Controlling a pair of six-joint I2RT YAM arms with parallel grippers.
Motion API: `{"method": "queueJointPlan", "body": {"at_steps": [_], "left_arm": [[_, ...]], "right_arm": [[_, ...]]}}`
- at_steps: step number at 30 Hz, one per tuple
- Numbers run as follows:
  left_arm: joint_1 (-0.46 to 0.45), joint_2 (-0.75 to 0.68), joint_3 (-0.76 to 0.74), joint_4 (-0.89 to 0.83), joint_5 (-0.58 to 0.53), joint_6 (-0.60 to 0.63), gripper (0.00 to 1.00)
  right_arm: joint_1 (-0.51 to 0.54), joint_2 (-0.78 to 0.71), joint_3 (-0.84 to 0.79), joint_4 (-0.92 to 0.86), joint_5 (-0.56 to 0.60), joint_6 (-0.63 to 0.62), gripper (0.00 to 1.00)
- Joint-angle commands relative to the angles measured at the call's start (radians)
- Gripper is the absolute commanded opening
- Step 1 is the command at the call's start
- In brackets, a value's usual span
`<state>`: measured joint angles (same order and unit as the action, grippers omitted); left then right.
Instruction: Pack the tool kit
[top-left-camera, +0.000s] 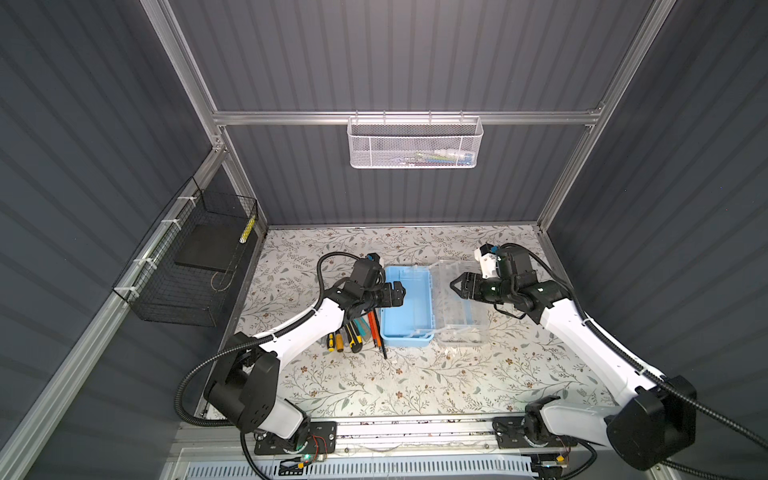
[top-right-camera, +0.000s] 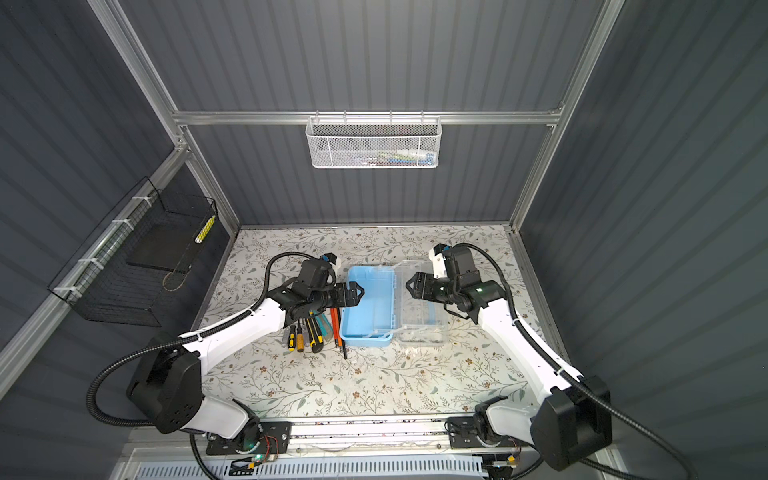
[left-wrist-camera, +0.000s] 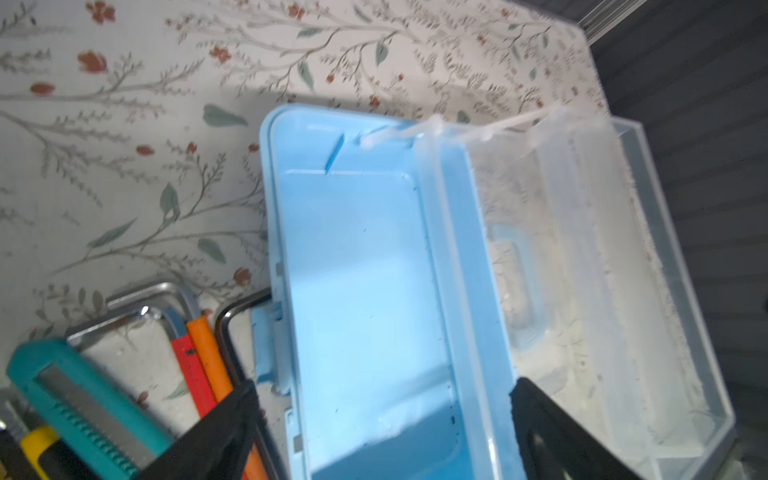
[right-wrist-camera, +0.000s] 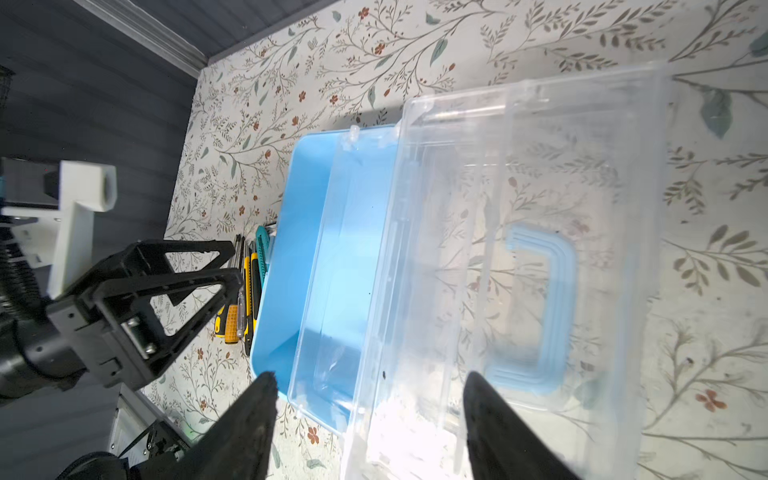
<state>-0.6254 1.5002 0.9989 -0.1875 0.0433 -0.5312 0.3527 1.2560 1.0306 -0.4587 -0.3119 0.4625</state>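
The tool kit's light-blue box (top-left-camera: 405, 307) (top-right-camera: 368, 309) lies open and empty on the floral table, its clear lid (top-left-camera: 457, 303) (right-wrist-camera: 519, 249) folded flat to the right, with the blue handle (right-wrist-camera: 540, 316) showing through it. Left of the box lie yellow-black screwdrivers (top-left-camera: 336, 341), a teal utility knife (left-wrist-camera: 83, 407), a yellow-black knife (top-left-camera: 354, 334), red and orange rods (left-wrist-camera: 208, 365) and hex keys (left-wrist-camera: 158, 295). My left gripper (top-left-camera: 399, 293) (left-wrist-camera: 384, 384) hovers open over the box's left rim, holding nothing. My right gripper (top-left-camera: 455, 286) (right-wrist-camera: 370, 376) hangs open over the lid's inner edge.
A white mesh basket (top-left-camera: 415, 143) with small items hangs on the back wall. A black wire basket (top-left-camera: 187, 266) holding a dark slab is fixed to the left wall. Walls enclose the table on three sides.
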Motion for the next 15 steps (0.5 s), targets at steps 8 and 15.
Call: {"method": "queueJointPlan", "body": {"at_steps": [8,15], "left_arm": [[-0.006,0.057,-0.054,0.101,0.026,-0.063,0.94],[-0.081,0.123,-0.052,0.156,0.033,-0.104,0.94]], "right_arm": [[0.021,0.023,0.016,0.016,-0.06,0.001,0.71],[0.021,0.026,-0.003,0.029,-0.069,0.013,0.71]]}}
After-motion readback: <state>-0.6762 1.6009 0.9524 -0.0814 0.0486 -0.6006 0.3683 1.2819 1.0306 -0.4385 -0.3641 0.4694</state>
